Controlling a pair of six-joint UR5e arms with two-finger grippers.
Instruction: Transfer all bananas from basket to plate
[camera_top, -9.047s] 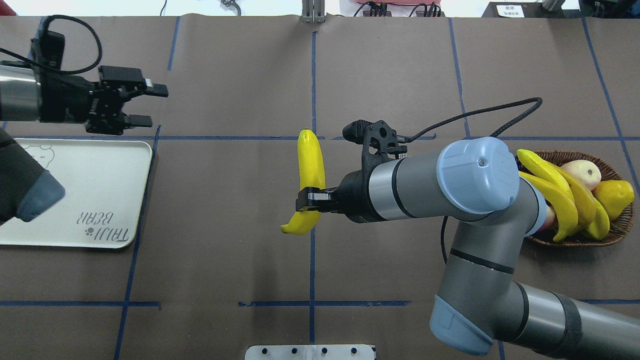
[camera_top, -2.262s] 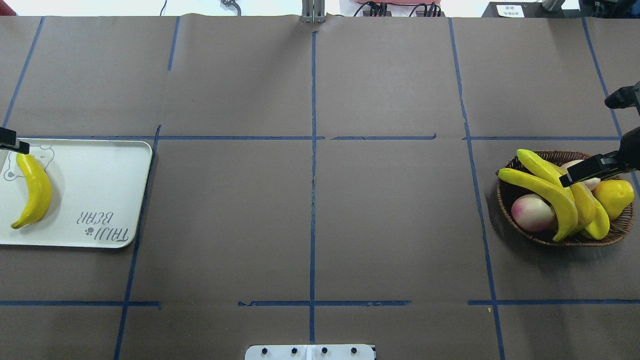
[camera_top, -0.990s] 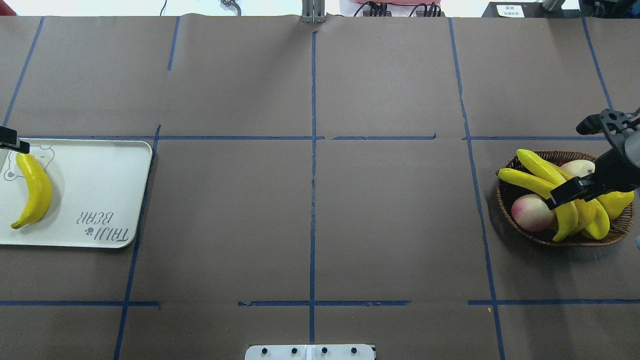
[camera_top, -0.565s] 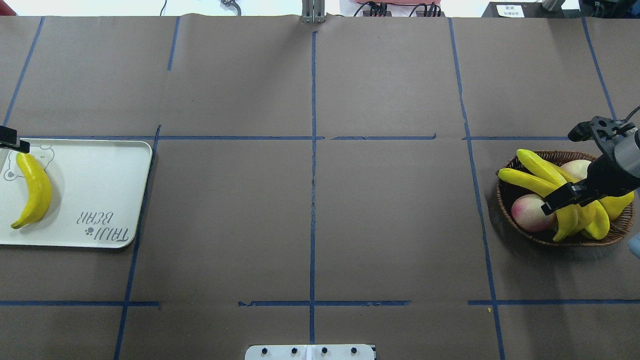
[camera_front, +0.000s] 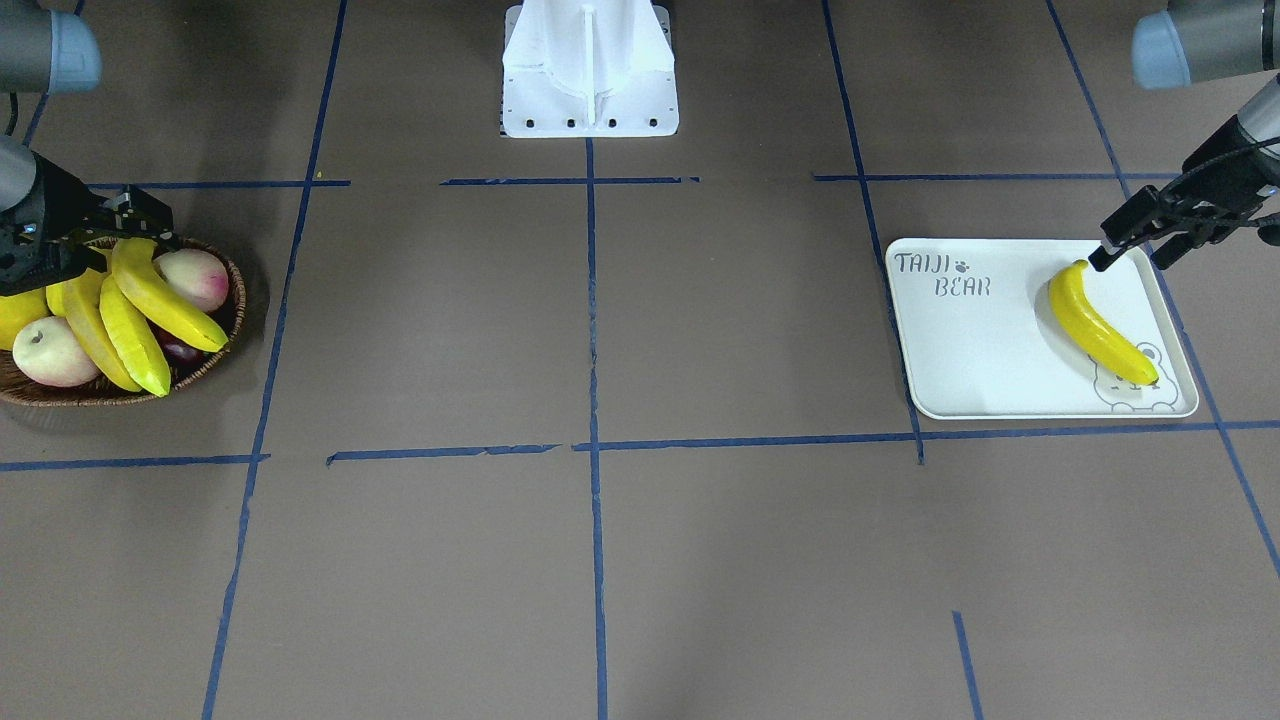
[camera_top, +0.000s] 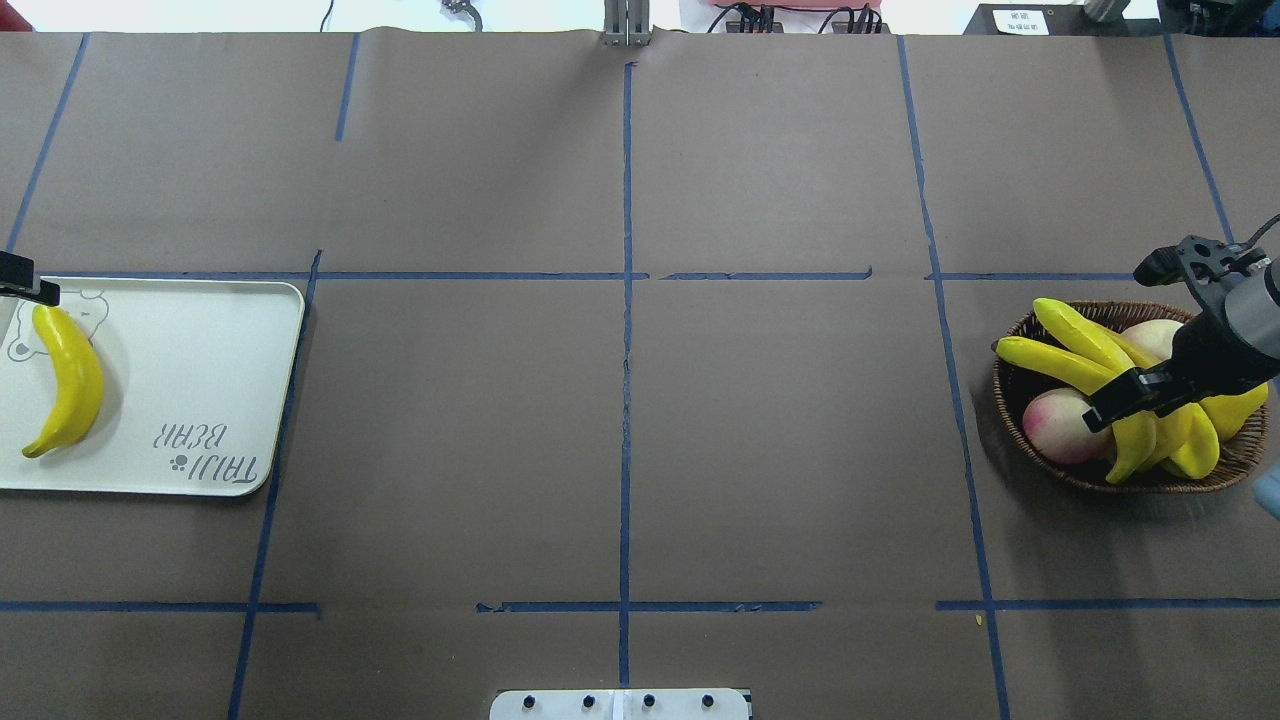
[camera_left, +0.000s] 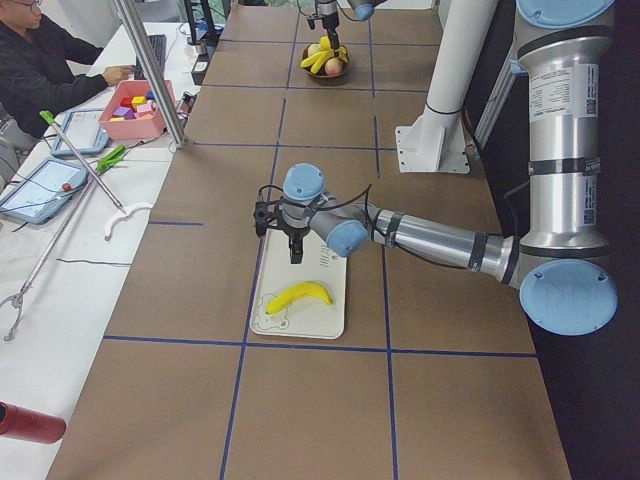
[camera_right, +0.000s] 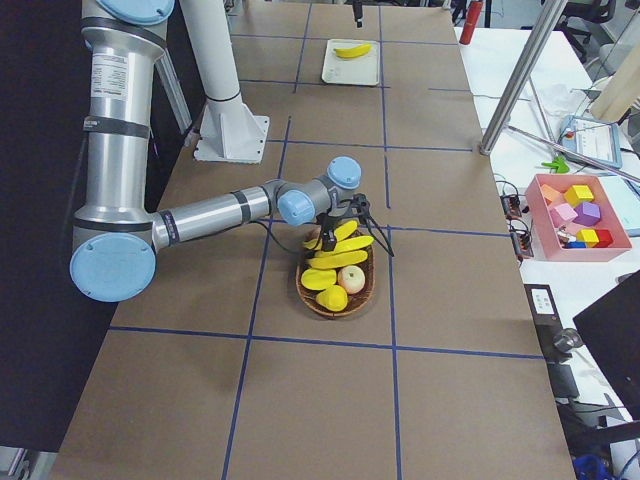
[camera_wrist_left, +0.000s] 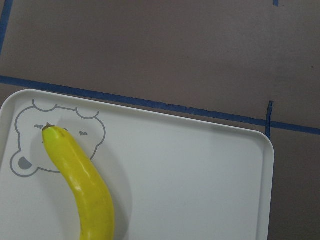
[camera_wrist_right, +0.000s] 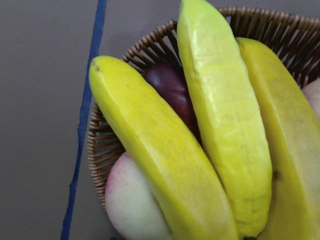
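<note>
In the basket (camera_top: 1230, 462), glossy yellow bananas (camera_top: 1080, 330).

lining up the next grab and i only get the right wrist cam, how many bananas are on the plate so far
Observer: One banana lies on the plate.
Operator: is the left gripper in the way over there
Observer: The left gripper hovers above the plate with its jaws apart and nothing in them.
Operator: anything in the basket outside my frame
Observer: A stubby yellow fruit sits at the end of the basket farthest from the plate.
</note>
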